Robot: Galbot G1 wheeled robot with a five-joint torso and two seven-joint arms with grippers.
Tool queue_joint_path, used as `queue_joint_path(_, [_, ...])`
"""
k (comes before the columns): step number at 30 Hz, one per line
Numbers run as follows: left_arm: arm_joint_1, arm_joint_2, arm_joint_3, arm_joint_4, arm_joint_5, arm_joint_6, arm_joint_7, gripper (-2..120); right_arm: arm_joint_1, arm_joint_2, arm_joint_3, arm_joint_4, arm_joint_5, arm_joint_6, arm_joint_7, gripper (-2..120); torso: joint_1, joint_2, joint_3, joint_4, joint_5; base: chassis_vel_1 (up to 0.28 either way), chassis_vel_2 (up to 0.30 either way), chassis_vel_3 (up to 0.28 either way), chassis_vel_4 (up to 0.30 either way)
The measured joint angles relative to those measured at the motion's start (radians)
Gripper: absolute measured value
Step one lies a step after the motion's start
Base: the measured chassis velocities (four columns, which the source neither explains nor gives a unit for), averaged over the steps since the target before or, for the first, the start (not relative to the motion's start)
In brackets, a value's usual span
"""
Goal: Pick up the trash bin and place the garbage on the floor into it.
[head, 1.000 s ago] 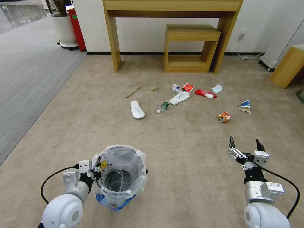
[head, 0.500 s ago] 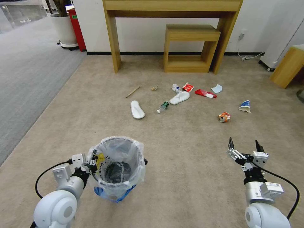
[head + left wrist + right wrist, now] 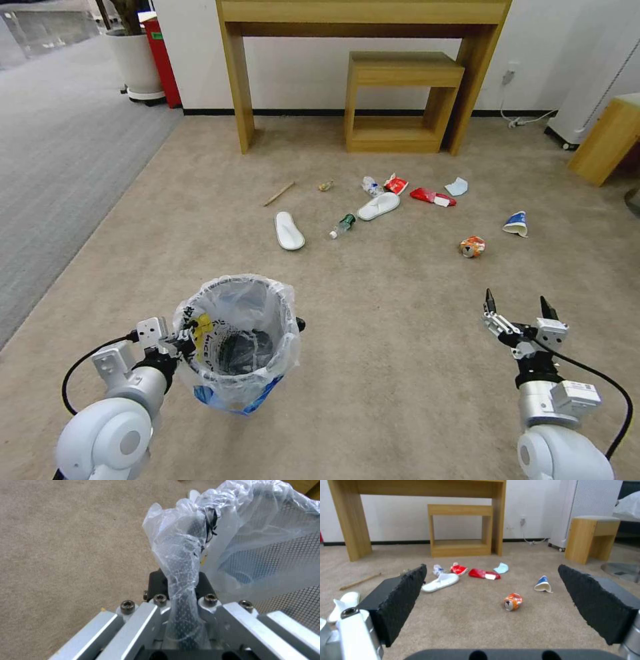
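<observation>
Beige carpet (image 3: 400,320) covers the floor of a room with a white wall, where a tall wooden console (image 3: 363,40) stands with a smaller wooden shelf unit (image 3: 400,100) tucked under it. Near the robot, at its left, the trash bin (image 3: 235,343), a round black mesh basket lined with a crinkly clear bag and showing blue near its base, is held up off the floor. The left tool (image 3: 181,340) is clamped on the bin's rim at the side nearest that arm; in the left wrist view the left tool (image 3: 181,610) pinches the bag-wrapped mesh wall between its closed fingers. The right tool (image 3: 518,308) hovers over bare carpet at the robot's right, well apart from the bin, its two black fingers (image 3: 405,597) spread wide and holding nothing. The garbage lies scattered farther off, between the robot and the console: a wooden stick (image 3: 279,193), two white slippers (image 3: 289,231), a plastic bottle (image 3: 342,226), a red wrapper (image 3: 432,197), a light-blue mask (image 3: 457,187), a blue-white paper cup (image 3: 516,223), and a crushed orange can (image 3: 472,247), the piece nearest the right tool.
</observation>
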Motion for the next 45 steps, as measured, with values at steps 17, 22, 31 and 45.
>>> queue_joint_path(17, [0.013,-0.018,-0.013,-0.012,0.012,-0.001,0.000,3,0.005,-0.016,0.001,-0.005,0.005,0.001,-0.004,100,0.000,0.000,0.000,0.0000,0.0000,0.000,0.000,0.000,0.000])
queue_joint_path(22, [0.010,-0.022,-0.013,-0.010,0.014,-0.003,0.000,3,0.009,-0.016,0.001,-0.009,0.010,0.001,-0.005,100,0.000,0.000,0.000,0.0000,0.0000,0.000,0.000,0.000,0.000])
queue_joint_path(31, [0.010,-0.027,-0.011,-0.005,0.018,-0.004,0.001,3,0.011,-0.015,0.001,-0.019,0.012,0.007,-0.013,100,0.000,0.000,0.000,0.0000,0.0001,0.004,0.010,-0.012,-0.010])
queue_joint_path(45, [0.009,-0.024,-0.013,-0.002,0.019,-0.012,0.002,3,0.011,-0.007,0.000,-0.021,0.010,0.017,-0.022,100,0.000,0.000,0.000,0.0001,0.0000,0.145,0.173,-0.155,-0.157])
